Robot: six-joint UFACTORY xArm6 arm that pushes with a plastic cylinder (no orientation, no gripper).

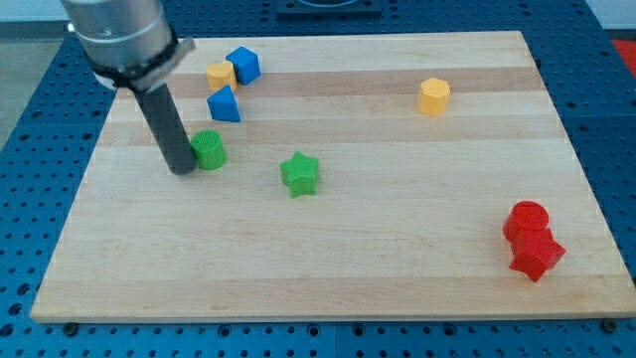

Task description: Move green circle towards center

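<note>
The green circle (210, 149) sits on the wooden board (328, 268) at the view's left, left of the middle. My tip (183, 169) rests on the board right against the circle's left side, touching or nearly touching it. The dark rod rises from there to the arm's grey body at the view's top left.
A green star (299, 174) lies to the right of the circle. A blue block (225, 104), a yellow block (220, 74) and a blue cube (242, 65) sit above the circle. A yellow hexagon (433, 96) is at the upper right. A red circle (526, 219) and red star (537, 255) sit at the lower right.
</note>
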